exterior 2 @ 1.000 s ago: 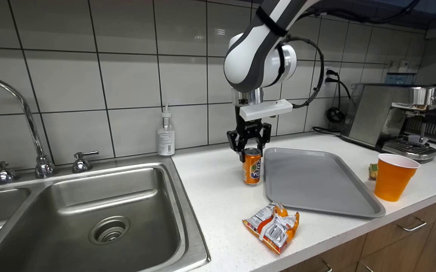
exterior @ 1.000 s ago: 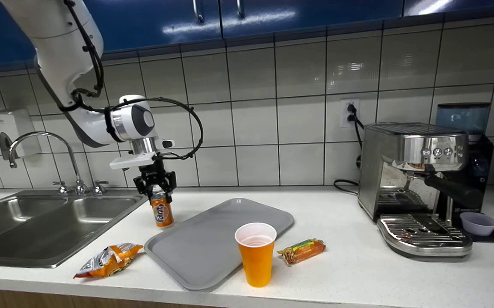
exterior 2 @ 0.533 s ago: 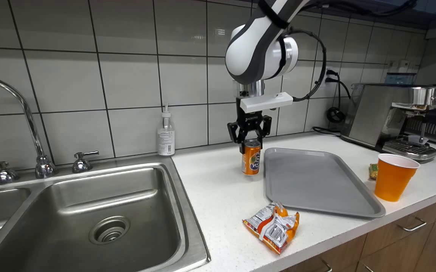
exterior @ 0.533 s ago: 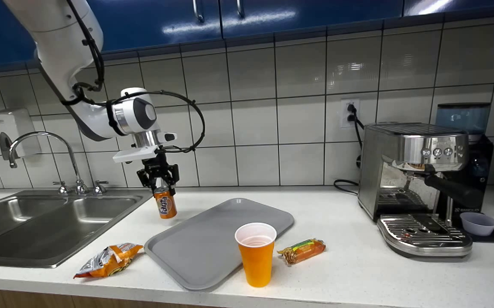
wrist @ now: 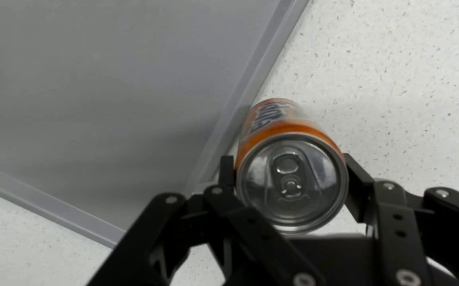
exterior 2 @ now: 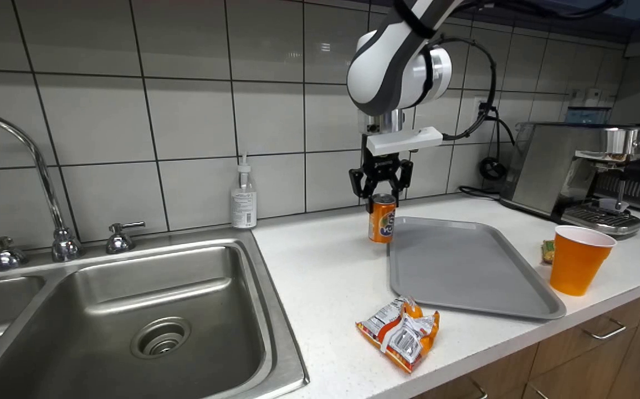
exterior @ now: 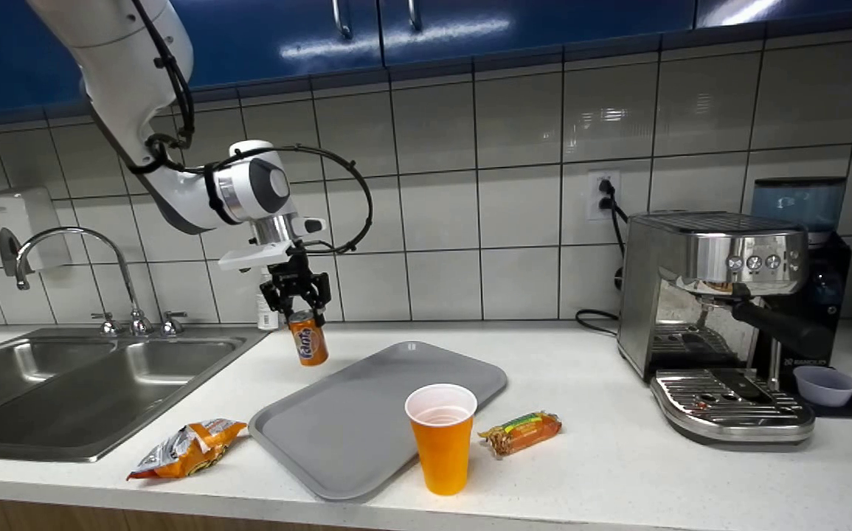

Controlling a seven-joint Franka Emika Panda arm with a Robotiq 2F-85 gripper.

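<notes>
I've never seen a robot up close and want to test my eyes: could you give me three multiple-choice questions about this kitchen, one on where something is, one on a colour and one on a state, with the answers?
1. Where is the bag?
A. In the sink
B. On the counter
C. On the coffee machine

2. What colour is the tall cup on the outside?
A. Blue
B. Green
C. Orange

3. What state is the can in?
A. Gripped by the gripper
B. Lying in the sink
C. Crushed flat

Answers:
1. B: in both exterior views it rests on the white surface.
2. C: its wall is orange in both exterior views; only the rim and inside are pale.
3. A: the wrist view shows the gripper against both its sides.
</notes>
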